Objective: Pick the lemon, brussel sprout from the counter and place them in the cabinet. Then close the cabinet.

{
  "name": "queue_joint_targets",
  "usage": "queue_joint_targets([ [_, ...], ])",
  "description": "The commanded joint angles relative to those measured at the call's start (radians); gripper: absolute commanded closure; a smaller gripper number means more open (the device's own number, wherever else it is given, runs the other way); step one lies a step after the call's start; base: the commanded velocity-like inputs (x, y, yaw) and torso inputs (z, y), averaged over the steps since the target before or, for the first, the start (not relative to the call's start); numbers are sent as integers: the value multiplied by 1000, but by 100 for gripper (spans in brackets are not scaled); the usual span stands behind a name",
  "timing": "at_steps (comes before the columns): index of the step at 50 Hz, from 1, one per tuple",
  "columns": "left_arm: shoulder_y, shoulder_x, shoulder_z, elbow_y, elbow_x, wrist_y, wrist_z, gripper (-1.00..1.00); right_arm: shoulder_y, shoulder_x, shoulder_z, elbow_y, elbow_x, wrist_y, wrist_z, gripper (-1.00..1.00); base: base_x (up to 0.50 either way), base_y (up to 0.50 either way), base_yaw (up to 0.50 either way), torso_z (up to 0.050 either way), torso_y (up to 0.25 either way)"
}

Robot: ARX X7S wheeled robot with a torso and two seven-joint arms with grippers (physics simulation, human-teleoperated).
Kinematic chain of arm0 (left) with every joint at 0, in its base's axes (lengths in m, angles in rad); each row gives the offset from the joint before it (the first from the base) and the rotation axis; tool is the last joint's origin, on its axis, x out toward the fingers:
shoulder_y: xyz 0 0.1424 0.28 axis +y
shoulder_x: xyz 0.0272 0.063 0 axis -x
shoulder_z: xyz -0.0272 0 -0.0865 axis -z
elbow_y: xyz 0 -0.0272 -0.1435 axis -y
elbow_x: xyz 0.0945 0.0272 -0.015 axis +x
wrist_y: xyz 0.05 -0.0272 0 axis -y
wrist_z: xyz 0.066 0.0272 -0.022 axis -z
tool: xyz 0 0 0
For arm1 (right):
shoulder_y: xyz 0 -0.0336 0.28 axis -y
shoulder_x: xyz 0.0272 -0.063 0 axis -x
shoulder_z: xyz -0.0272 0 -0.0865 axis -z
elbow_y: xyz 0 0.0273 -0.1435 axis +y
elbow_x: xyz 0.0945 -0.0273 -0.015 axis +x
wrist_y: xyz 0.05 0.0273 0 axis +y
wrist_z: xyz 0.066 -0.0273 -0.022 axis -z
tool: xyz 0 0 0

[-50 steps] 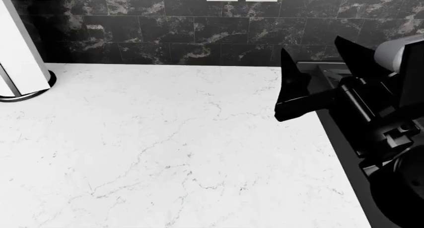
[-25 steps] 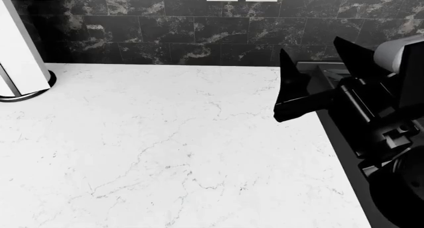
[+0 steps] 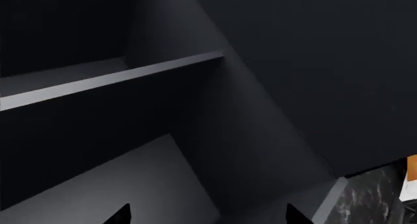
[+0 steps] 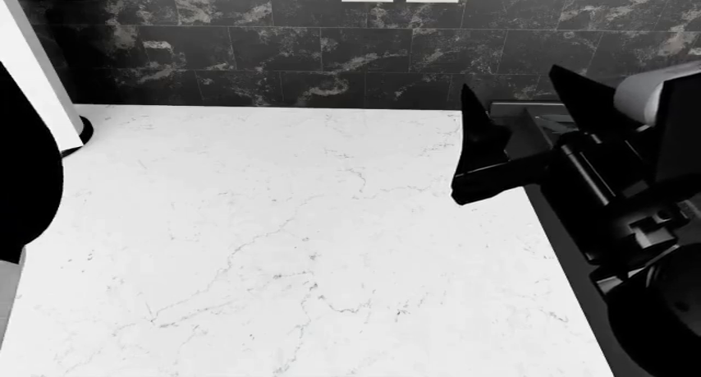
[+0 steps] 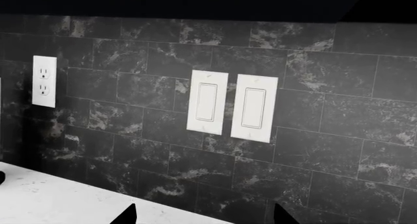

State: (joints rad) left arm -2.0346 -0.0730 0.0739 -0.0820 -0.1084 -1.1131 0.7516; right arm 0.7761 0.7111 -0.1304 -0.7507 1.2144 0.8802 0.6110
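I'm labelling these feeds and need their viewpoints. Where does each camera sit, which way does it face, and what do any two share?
Head view: from the robot's head, down over the counter to the dark tiled wall; the open right gripper shows at right.
Left wrist view: near the left gripper, facing a dark cabinet shelf; only fingertips show.
Right wrist view: near that gripper, facing the wall switches and an outlet.
Shared: head and right wrist both show switches, tiles and counter.

White marble counter (image 4: 274, 254), paper towel holder base (image 4: 79, 133) at far-left corner
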Motion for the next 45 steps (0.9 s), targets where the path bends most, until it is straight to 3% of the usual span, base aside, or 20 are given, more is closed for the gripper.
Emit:
queue_joint_targets([
  [1,94,-21,-3,226,-71,-93,43,-100,-7,-1,-5,-2,-6,-6,-2,-100,0,0,0,0,0],
  [28,292,-142,59,564,-234,-306,172,-100,-6,18,9,-13,18,-11,13,-100,0,0,0,0,0],
  [45,504,-230,186,658,-265,-456,73,-100,-15,24,17,-30,19,-23,22,-100,0,0,0,0,0],
])
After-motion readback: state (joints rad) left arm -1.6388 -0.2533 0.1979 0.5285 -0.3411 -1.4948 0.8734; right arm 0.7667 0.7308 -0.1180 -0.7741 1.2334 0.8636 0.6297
